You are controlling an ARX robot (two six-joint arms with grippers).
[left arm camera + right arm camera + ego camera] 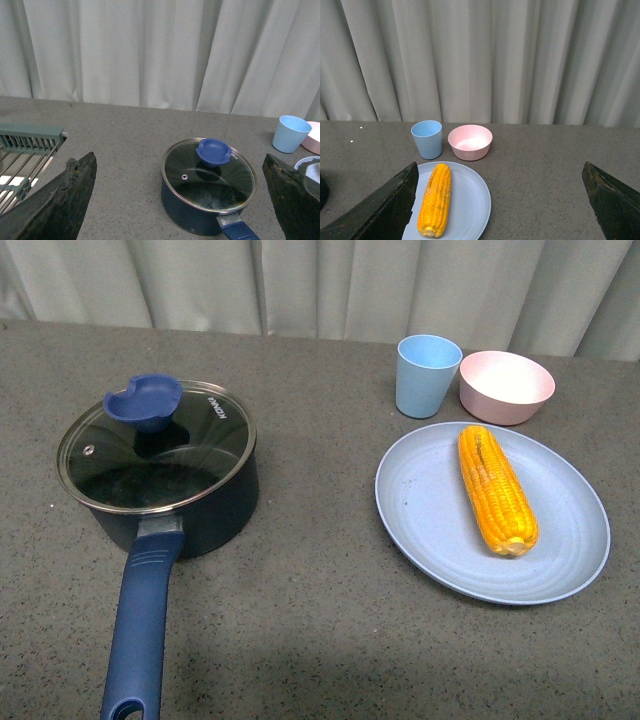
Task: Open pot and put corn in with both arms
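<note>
One pot point(160, 490) is sitting on the left of the bench point(320, 630), its glass lid point(150, 455) seated on the rim and the handle point(140, 630) pointing toward the robot. One corn point(496, 490) is lying on one plate point(420, 510) to the right, well apart from the pot. One cup point(427, 375) and one bowl point(506, 387) are standing just behind the plate. One rack point(30, 137) is showing at the far left in the left wrist view.

Two grippers are in play. The left gripper point(179, 165) is hanging wide open and empty, facing the pot. The right gripper point(500, 167) is likewise spread and empty, facing the corn. Neither is touching anything.

Risks, as judged:
- The knob point(145, 400) is looking smooth and curved, so a shallow pinch is risking a slip and a dropped glass lid.
- The long handle is giving leverage, so an off-centre pull on the lid is likely turning or shifting the pot.
- The corn is round, so a grip off its middle is risking a roll off the plate.
- The cup and bowl are crowding the plate's far side, so an overreach is risking a knock.
- The corn is appearing nearly as long as the pot is wide, so a level drop is risking it bridging the rim.
</note>
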